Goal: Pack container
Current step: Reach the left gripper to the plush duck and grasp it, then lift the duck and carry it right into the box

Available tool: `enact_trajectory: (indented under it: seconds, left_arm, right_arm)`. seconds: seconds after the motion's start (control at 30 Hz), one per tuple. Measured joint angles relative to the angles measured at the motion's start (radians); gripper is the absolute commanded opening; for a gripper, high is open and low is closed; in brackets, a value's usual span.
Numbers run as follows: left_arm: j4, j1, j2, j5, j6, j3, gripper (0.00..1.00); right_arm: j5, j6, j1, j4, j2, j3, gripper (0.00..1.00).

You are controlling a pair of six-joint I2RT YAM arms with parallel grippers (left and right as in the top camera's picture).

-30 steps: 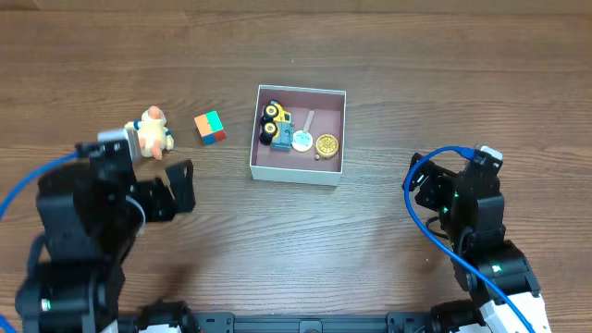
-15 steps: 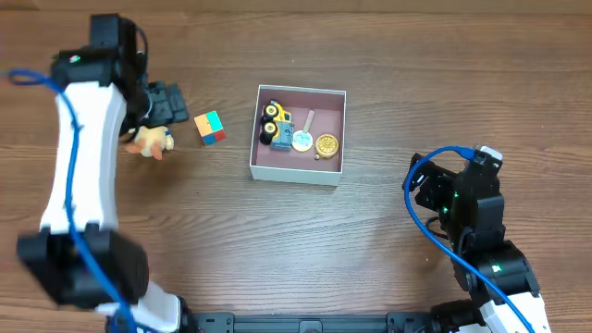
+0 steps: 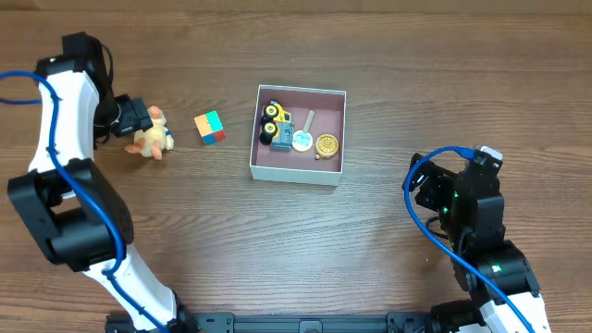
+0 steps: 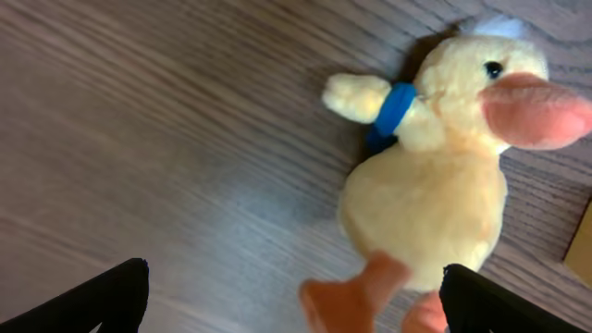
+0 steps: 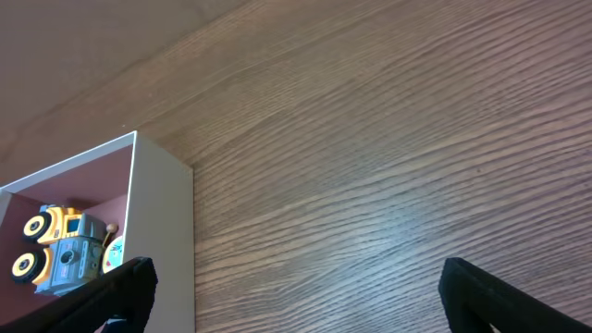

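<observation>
The container point(image 3: 297, 170) is a shallow white box with a pink inside at the table's middle. It holds a yellow toy truck point(image 3: 274, 124), a blue-white round toy point(image 3: 302, 141) and a gold disc point(image 3: 326, 144). It also shows in the right wrist view point(image 5: 157, 203). A plush duck point(image 3: 153, 135) with a blue band round its wing lies at the left; it fills the left wrist view point(image 4: 435, 194). My left gripper point(image 3: 132, 119) is open above and just left of the duck, whose feet lie between the fingers point(image 4: 294, 301). My right gripper point(image 3: 427, 188) is open and empty at the right point(image 5: 291, 301).
A small multicoloured cube point(image 3: 210, 128) sits between the duck and the container. Blue cables run along both arms.
My left arm has swung from the front left up to the far left and come down just left of the duck. The right arm has not moved.
</observation>
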Motion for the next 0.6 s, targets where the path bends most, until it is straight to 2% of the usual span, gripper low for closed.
enact_trajectory:
  seconds: [0.37,0.6]
  left_arm:
    - [0.057,-0.091,0.082,0.030,0.167,0.000,1.00]
    - [0.056,-0.114,0.156,0.034,0.192,0.000,1.00]
  right_arm:
    - [0.000,0.000,0.000,-0.001,0.000,0.000,1.00]
    - [0.000,0.001,0.000,0.000,0.000,0.000,1.00]
